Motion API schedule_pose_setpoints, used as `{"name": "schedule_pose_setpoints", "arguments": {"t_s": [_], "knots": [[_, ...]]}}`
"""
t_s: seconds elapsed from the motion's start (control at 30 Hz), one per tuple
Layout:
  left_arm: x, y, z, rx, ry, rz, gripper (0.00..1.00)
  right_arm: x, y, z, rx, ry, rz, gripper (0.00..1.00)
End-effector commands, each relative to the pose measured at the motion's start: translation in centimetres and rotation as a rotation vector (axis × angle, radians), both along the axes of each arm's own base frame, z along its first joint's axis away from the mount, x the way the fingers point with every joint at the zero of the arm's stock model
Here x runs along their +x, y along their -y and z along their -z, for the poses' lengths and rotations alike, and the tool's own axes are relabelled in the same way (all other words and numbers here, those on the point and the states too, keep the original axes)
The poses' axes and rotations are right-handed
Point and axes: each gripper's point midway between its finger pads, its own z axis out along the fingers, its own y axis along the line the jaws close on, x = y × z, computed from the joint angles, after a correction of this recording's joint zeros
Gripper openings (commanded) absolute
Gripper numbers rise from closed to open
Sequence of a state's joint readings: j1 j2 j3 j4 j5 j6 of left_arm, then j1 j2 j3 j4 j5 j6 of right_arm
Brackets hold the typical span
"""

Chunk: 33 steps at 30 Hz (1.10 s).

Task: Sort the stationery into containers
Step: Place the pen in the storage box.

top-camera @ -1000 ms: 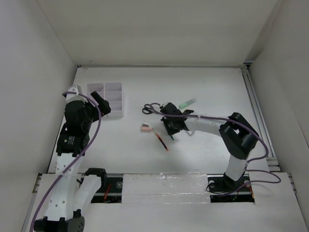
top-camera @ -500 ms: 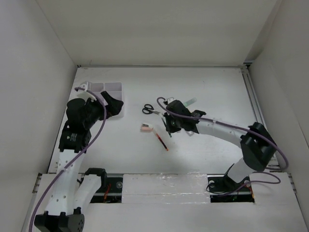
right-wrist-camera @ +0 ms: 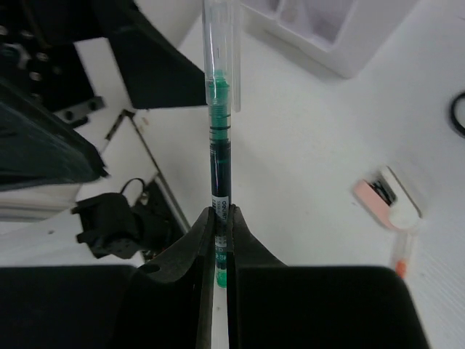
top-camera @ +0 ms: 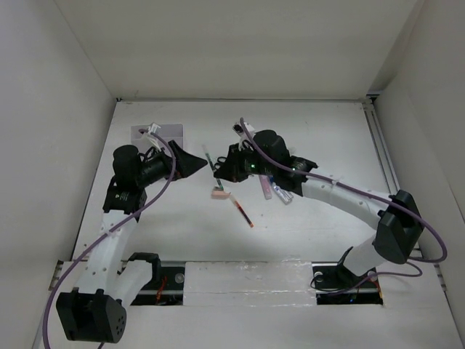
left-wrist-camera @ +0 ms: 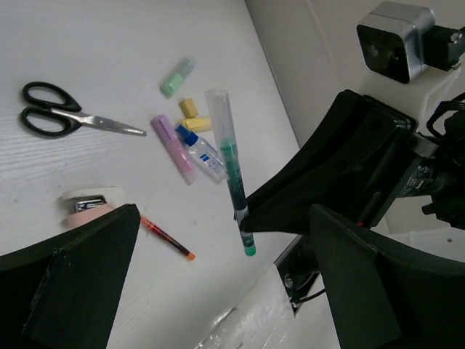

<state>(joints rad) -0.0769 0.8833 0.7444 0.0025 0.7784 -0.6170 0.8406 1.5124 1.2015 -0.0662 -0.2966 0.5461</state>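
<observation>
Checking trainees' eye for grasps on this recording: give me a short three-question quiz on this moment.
1. True or false: the right hand is shut on the green-ink pen with a clear plastic cap.
2. Which item lies closest to the pink-and-white eraser block? A black-handled metal scissors; B thin red-tipped pen; C purple highlighter.
3. Fill in: the left hand is ___ and holds nothing.
Key: 1 true; 2 B; 3 open.
</observation>
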Motion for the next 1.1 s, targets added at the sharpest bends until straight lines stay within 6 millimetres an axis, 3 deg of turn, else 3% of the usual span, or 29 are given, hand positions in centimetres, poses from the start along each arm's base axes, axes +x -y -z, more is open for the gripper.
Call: {"name": "schedule_pose_setpoints", "arguments": {"t_s": [0.0,0.13,0.2,0.33,0.37,0.47,0.5,0.53,0.57,0.6,0.63,0.67,0.7,0.77,0.8,0.83,0.87,1.03,1.07], "knots": [[-0.9,1.1,-2.5,-0.071,0.102,0.091,1.00,-1.6,-3.3,-6.2,0.179,0.081,-0.127,0.00],[-0.7,0.9,-1.9,-0.059,0.082,0.071,0.95,-3.1,-4.1,-8.1,0.258,0.093,-0.205,0.00],[-0.5,0.9,-1.6,-0.052,0.080,0.072,0.89,-3.6,-4.8,-7.9,0.265,0.075,-0.237,0.00],[-0.1,0.7,-1.8,-0.048,0.093,0.050,0.49,-3.8,-5.3,-7.5,0.275,0.063,-0.262,0.00],[0.0,0.7,-2.0,-0.055,0.098,0.049,0.24,-3.8,-5.2,-7.1,0.268,0.056,-0.261,0.00],[0.4,0.5,-2.9,-0.052,0.120,0.027,0.00,-3.8,-5.3,-7.2,0.280,0.068,-0.263,0.03],[0.5,0.4,-2.9,-0.056,0.114,0.013,0.00,-3.9,-5.2,-6.8,0.276,0.053,-0.260,0.09],[0.6,0.4,-3.3,-0.057,0.123,0.013,0.00,-3.8,-5.3,-7.0,0.284,0.062,-0.261,0.50],[0.8,0.2,-3.3,-0.054,0.123,-0.002,0.00,-3.7,-5.3,-7.0,0.284,0.063,-0.252,0.78],[1.2,0.0,-3.3,-0.050,0.116,-0.021,0.00,-3.3,-5.2,-6.4,0.273,0.059,-0.230,1.00],[1.5,-0.3,-3.6,-0.038,0.117,-0.046,0.00,-2.7,-4.9,-5.5,0.257,0.050,-0.203,1.00],[2.2,-0.7,-3.4,-0.021,0.106,-0.083,0.00,-2.9,-4.4,-5.8,0.261,0.058,-0.189,1.00],[3.9,-2.4,-3.1,0.027,0.104,-0.209,0.00,-2.0,-3.6,-5.5,0.253,0.058,-0.157,1.00],[5.6,-4.7,-3.3,0.075,0.061,-0.368,0.00,-0.3,-1.4,-3.8,0.218,0.048,-0.058,1.00],[7.2,-7.2,-3.2,0.119,0.048,-0.525,0.00,0.2,-0.4,-3.2,0.200,0.040,-0.022,1.00],[8.3,-8.4,-2.4,0.144,0.008,-0.598,0.00,1.1,0.6,-2.7,0.190,0.044,0.029,1.00],[9.2,-9.5,-3.5,0.159,0.018,-0.666,0.00,1.1,1.2,-2.1,0.177,0.033,0.040,1.00],[13.9,-17.5,-3.7,0.257,-0.057,-1.026,0.00,-0.1,3.8,-0.1,0.121,0.038,0.042,1.00],[15.3,-18.9,-2.2,0.283,-0.103,-1.080,0.00,-0.5,4.2,0.4,0.107,0.024,0.043,1.00]]}}
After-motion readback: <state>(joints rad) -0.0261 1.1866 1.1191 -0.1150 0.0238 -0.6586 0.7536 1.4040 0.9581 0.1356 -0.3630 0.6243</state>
